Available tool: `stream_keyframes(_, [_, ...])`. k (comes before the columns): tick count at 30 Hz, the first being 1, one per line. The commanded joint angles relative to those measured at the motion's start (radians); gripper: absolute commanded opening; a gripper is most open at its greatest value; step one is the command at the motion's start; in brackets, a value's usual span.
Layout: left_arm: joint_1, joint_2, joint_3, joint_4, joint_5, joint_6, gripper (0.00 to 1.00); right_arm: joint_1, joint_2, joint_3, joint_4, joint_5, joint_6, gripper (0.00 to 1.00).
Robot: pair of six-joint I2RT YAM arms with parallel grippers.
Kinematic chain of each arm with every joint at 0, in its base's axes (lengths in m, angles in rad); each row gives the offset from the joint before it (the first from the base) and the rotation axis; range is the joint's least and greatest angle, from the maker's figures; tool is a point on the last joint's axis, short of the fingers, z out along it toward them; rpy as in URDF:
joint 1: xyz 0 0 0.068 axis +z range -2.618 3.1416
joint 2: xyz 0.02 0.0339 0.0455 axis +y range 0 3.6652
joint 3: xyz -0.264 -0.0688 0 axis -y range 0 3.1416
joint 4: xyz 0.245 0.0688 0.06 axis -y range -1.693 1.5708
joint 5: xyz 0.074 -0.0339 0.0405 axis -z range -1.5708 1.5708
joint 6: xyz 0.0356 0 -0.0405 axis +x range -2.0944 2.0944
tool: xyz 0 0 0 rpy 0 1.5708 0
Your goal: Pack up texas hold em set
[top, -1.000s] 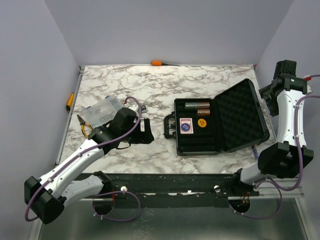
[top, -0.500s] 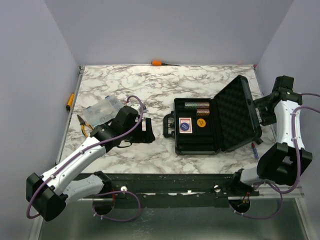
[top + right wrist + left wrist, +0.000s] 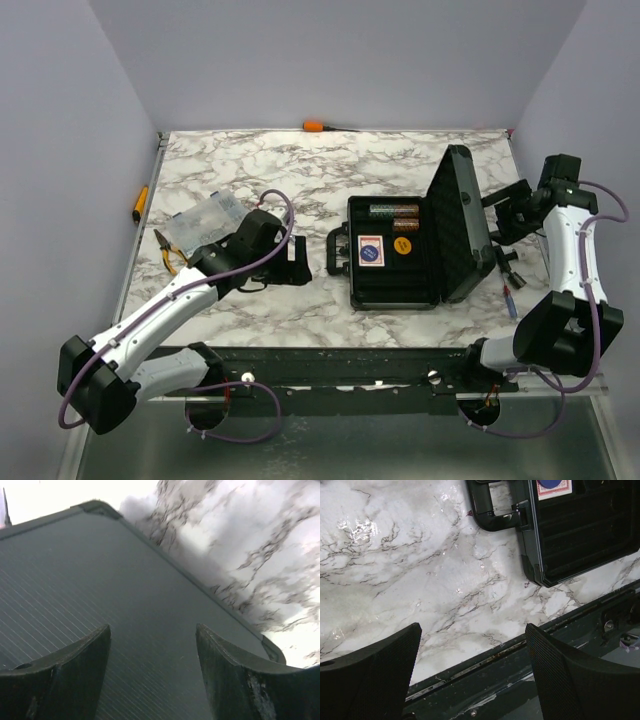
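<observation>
One black case [image 3: 395, 285] sits on the marble desk [image 3: 250, 170] in the overhead view. Its foam-lined lid [image 3: 458, 225] stands near upright, with the red-backed card deck [image 3: 371, 250], orange disc [image 3: 404, 246] and chip stacks [image 3: 395, 212] inside. Left wrist: the left pincer [image 3: 472, 670] hangs with jaws apart over bare marble, near the case's handle [image 3: 479, 505]. Right wrist: the right pincer [image 3: 152, 665], jaws apart, faces the lid's ribbed outer shell close up.
</observation>
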State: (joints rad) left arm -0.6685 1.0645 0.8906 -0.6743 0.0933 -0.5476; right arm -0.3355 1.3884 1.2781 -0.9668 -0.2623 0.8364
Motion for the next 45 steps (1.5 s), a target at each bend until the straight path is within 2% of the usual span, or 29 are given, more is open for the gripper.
stream_keyframes(1, [0.006,0.013,0.037,0.024,0.020,0.023,0.84,0.032,-0.030,-0.042,0.053,-0.173,-0.037,0.71])
stream_keyframes(6, [0.007,0.027,0.043,0.029,0.019,0.028,0.84,0.095,-0.042,-0.100,0.116,-0.211,-0.002,0.70])
stream_keyframes(12, [0.010,0.038,0.059,0.029,0.009,0.035,0.84,0.204,-0.015,-0.110,0.135,-0.170,0.016,0.71])
stream_keyframes(17, [0.020,0.044,0.071,0.029,-0.001,0.040,0.84,0.218,-0.009,-0.125,0.136,-0.154,0.001,0.70])
stream_keyframes(25, [0.033,0.089,0.107,0.028,-0.008,0.045,0.83,0.235,0.013,-0.077,0.162,-0.191,-0.062,0.70])
stream_keyframes(32, [0.049,0.176,0.169,0.042,-0.021,0.033,0.82,0.387,0.071,0.007,0.208,-0.212,-0.099,0.69])
stream_keyframes(43, [0.092,0.310,0.254,0.062,0.071,0.003,0.77,0.562,0.159,-0.011,0.316,-0.276,-0.095,0.38])
stream_keyframes(45, [0.096,0.323,0.252,0.082,0.087,0.003,0.77,0.595,0.176,-0.011,0.318,-0.268,-0.098,0.34])
